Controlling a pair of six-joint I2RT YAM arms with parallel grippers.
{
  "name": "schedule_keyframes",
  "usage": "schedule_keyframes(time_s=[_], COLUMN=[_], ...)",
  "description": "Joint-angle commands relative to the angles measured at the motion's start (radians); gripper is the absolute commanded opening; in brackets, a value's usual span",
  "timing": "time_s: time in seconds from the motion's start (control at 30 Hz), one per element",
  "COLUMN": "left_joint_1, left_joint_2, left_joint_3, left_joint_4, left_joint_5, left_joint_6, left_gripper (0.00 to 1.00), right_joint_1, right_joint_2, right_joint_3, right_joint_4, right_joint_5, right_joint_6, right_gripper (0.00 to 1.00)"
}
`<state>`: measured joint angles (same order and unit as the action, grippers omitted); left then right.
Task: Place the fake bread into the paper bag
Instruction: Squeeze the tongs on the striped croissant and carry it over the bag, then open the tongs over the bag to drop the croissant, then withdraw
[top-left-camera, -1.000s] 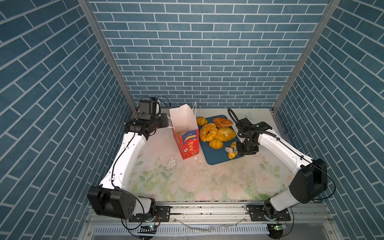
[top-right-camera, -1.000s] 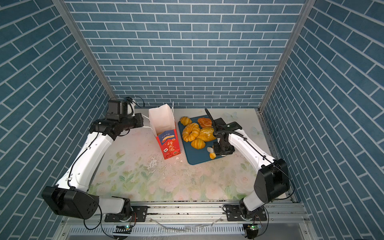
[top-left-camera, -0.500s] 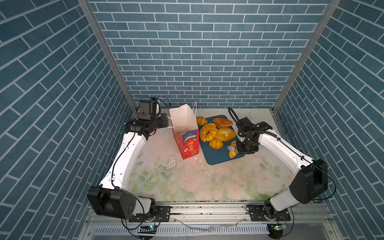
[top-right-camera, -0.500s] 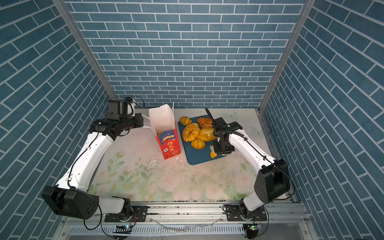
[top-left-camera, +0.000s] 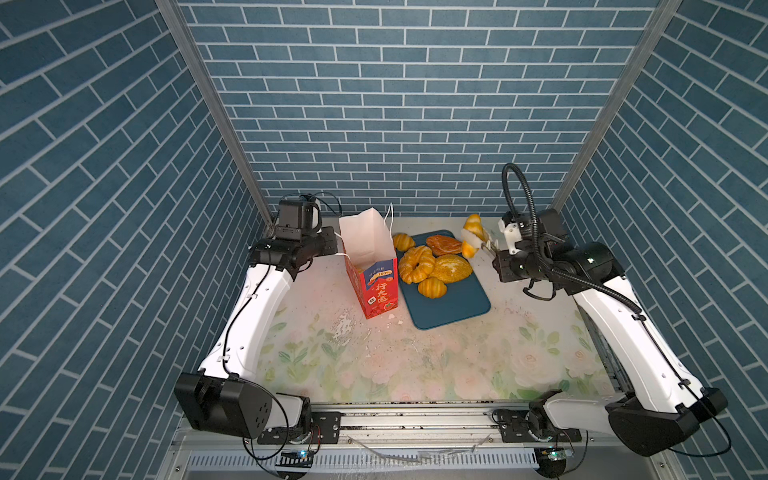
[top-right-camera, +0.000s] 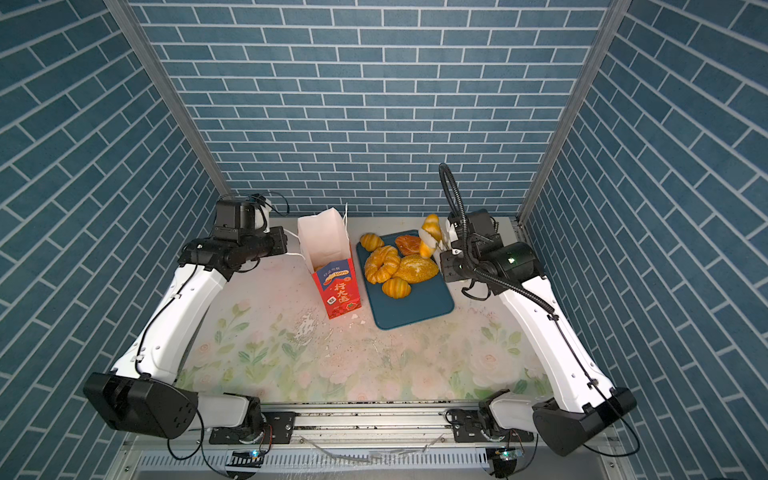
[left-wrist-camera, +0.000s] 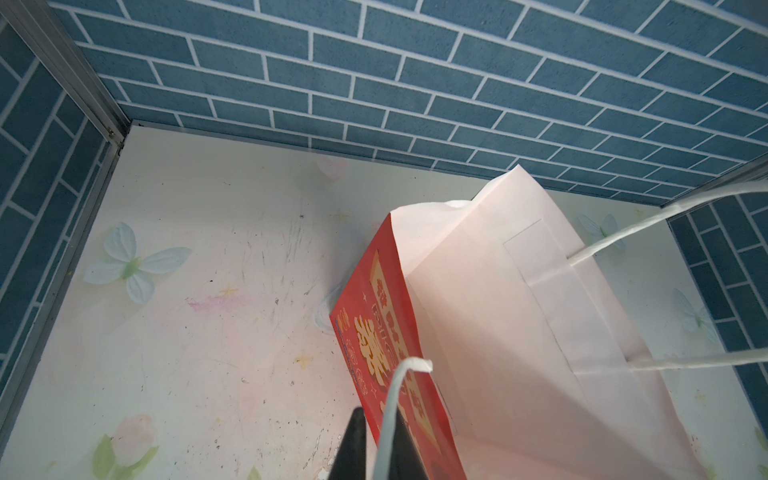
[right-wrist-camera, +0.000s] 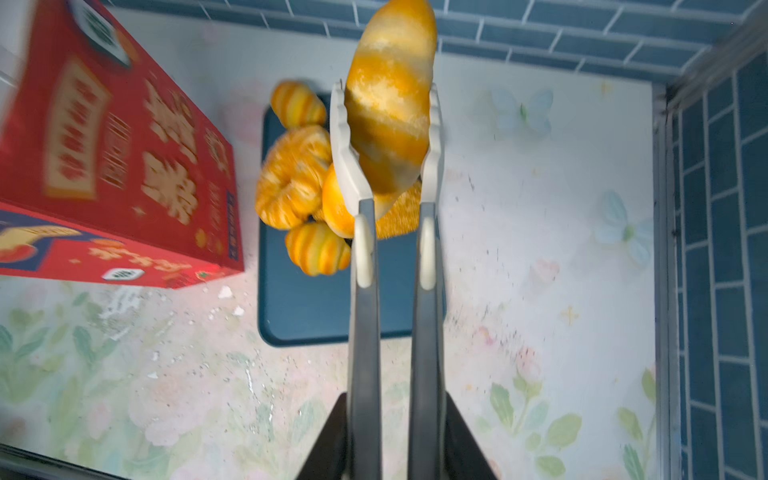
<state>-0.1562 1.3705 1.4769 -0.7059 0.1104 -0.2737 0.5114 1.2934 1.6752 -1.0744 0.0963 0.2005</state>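
The paper bag (top-left-camera: 379, 291) stands upright at 9 o'clock of the teal tray (top-left-camera: 453, 307). My left gripper (left-wrist-camera: 379, 436) is pinched shut on its white cord handle (left-wrist-camera: 397, 386), I judge to steady the bag and keep its white mouth open. Five glossy golden pieces of fake bread (top-left-camera: 451, 268) huddle toward the tray's 12 o'clock end. My right gripper (right-wrist-camera: 386, 120) is clamped on a croissant (right-wrist-camera: 390, 54) striped orange and cream, held in the air over the 1 o'clock corner, probably so it can clear the rim.
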Motion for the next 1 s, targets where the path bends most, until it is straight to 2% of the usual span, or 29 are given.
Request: schedule_keyframes(time_s=[0.0, 0.2, 0.33, 0.5, 0.97], left_joint_1=[0.005, 0.004, 0.005, 0.004, 0.004], left_joint_2=[-0.001, -0.004, -0.008, -0.014, -0.004], left_joint_3=[0.021, 0.016, 0.016, 0.009, 0.014], left_joint_4=[0.003, 0.004, 0.005, 0.002, -0.003], left_joint_5=[0.014, 0.015, 0.013, 0.012, 0.014], left_joint_6=[-0.008, -0.017, -0.019, -0.021, -0.015], left_gripper=[0.12, 0.12, 0.12, 0.12, 0.12], right_joint_1=[0.031, 0.19, 0.24, 0.291, 0.362], right_joint_2=[0.036, 0.152, 0.239, 0.328, 0.5], right_joint_3=[0.087, 0.253, 0.321, 0.336, 0.383], right_joint_4=[0.194, 0.306, 0.332, 0.317, 0.185], right_joint_5=[-0.076, -0.128, -0.219, -0.246, -0.118], right_joint_6=[-0.132, -0.313, -0.341, -0.352, -0.391], right_gripper=[0.28, 0.28, 0.28, 0.28, 0.31])
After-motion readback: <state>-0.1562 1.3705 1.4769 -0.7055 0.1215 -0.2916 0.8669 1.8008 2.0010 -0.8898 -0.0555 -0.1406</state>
